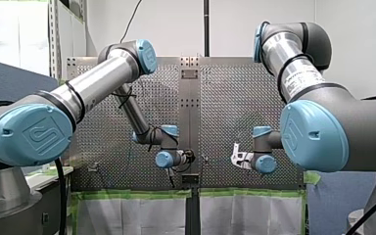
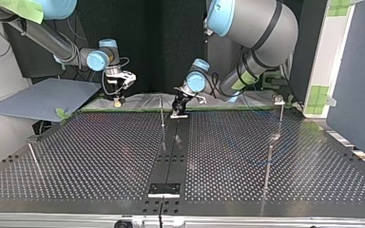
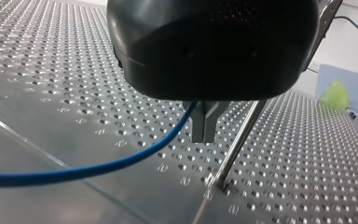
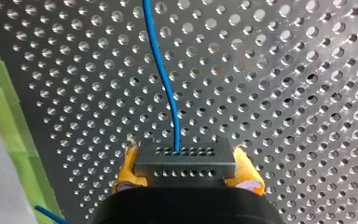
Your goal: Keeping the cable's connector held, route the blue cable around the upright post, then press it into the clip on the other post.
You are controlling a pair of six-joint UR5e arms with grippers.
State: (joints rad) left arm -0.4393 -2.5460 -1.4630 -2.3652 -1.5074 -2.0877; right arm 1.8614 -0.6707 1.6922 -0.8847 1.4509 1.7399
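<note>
Risk: connector pull-out | my right tool (image 4: 185, 171) clamps its yellow pads on the connector (image 4: 186, 159), blue cable (image 4: 165, 88) running ahead | my left tool (image 3: 205, 125) closed, seemingly pinching blue cable just beside the post (image 3: 240, 140) | I judge over-tension rounding the post could yank it free.

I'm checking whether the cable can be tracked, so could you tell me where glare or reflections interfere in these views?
Left wrist view: sheen streaks the table, yet the blue cable stands out. Right wrist view: hole rims glint, but cable and connector read plainly. Top view: the glossy table mirrors the post, and the cable cannot be made out.
</note>
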